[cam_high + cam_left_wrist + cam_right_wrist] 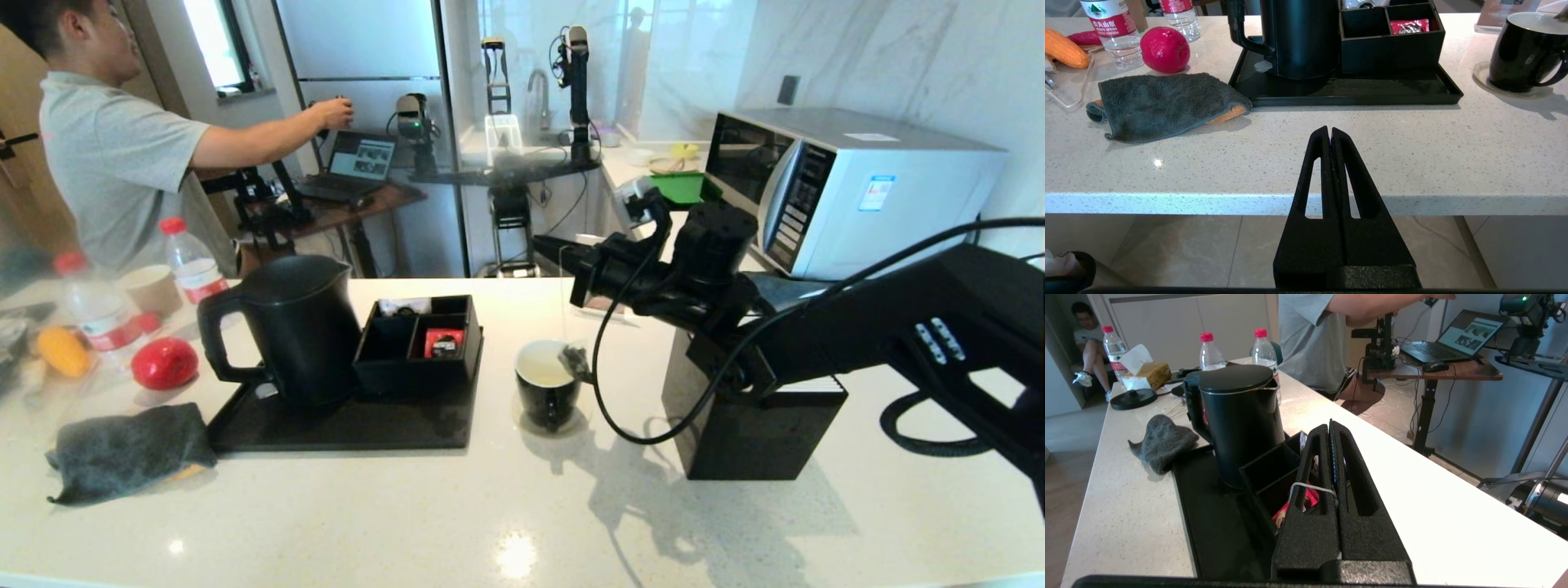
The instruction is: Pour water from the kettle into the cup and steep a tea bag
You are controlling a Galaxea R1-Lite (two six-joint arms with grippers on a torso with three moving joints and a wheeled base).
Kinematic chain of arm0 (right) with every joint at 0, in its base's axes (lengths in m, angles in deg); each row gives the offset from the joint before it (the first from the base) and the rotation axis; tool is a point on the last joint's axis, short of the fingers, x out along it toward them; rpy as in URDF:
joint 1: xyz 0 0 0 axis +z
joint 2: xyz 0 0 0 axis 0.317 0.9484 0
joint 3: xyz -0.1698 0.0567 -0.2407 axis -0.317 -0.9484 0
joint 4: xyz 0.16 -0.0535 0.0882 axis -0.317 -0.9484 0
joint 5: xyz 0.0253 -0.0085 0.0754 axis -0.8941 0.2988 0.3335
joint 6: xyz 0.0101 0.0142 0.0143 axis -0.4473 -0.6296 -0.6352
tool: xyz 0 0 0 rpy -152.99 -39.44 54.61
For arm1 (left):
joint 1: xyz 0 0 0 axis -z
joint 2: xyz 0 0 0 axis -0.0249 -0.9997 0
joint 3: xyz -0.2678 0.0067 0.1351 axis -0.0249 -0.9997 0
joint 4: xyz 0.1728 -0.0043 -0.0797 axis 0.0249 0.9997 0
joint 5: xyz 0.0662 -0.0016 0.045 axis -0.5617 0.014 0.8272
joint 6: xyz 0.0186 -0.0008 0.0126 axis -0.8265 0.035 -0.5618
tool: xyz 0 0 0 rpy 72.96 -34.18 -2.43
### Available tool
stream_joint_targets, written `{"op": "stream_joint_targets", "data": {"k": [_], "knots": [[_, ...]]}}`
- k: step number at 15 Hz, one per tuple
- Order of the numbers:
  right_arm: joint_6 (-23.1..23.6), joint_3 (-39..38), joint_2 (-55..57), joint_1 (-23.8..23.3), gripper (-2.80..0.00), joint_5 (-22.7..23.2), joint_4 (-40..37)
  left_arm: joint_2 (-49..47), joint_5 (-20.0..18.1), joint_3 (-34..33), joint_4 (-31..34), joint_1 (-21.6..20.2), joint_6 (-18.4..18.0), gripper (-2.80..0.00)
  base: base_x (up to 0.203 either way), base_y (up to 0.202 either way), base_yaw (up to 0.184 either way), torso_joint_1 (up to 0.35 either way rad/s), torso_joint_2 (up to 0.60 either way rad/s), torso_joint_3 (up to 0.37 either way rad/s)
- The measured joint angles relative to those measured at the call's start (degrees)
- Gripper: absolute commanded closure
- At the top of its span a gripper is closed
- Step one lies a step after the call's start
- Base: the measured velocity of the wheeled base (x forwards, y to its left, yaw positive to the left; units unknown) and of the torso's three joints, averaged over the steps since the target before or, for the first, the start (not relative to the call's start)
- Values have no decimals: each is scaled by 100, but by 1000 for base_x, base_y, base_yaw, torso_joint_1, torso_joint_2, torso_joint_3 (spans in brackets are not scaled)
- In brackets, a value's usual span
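The matte black kettle stands upright on a black tray at the left. To the tray's right is the black cup with its white inside; I cannot tell if water is in it. My right gripper hovers above and behind the cup, shut on the thin white string of the tea bag. The greyish pouch hangs at the cup's right rim. My left gripper is shut and empty, just in front of the counter's near edge; the head view does not show it.
A black compartment box holding a red packet stands on the tray beside the kettle. A grey cloth, red fruit and bottles lie at the left. A black block and a microwave stand at the right.
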Motion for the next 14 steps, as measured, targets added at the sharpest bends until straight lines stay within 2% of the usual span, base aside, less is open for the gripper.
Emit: {"op": "stream_joint_targets", "data": {"k": [7,14], "knots": [[0,632,151,46,0,2,-420,0,0,0,0,0,0,0,0,0,0,0,0,0],[7,628,215,116,0,1,-379,2,2,0,0,0,0,0,0,0,0,0,0,0]]}}
